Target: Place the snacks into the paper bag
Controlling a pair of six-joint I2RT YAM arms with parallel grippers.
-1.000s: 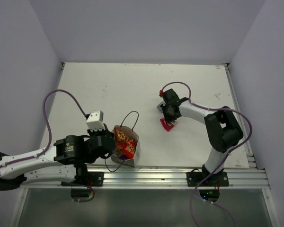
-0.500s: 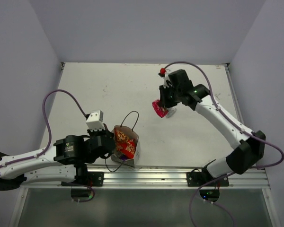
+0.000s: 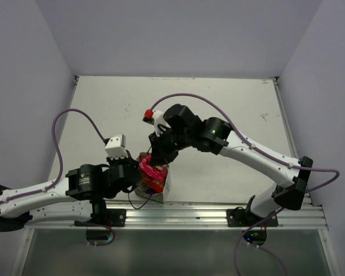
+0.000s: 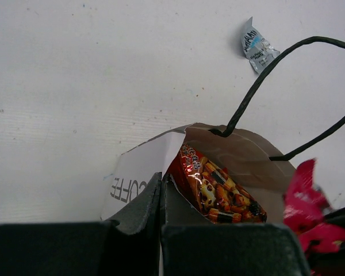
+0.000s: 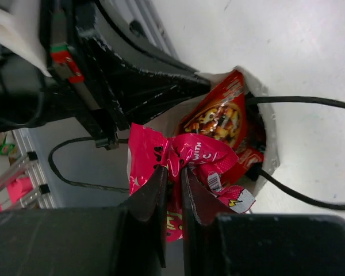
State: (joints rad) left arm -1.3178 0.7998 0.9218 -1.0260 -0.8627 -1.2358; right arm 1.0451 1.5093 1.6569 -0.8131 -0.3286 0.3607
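left gripper [image 4: 161,179] clamps the paper bag [image 4: 241,154] wall to hold its mouth open; right gripper [image 5: 172,170] pinches pink packet [image 5: 145,150] above it, ready to drop.

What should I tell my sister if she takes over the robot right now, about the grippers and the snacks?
Left gripper: shut on the rim of the paper bag, holding it open.
Right gripper: shut on the pink packet, over the bag's mouth.
Done: the red packet is in the bag.
To do: drop the pink one in, then fetch the silvery-blue packet lying on the table beyond the bag.
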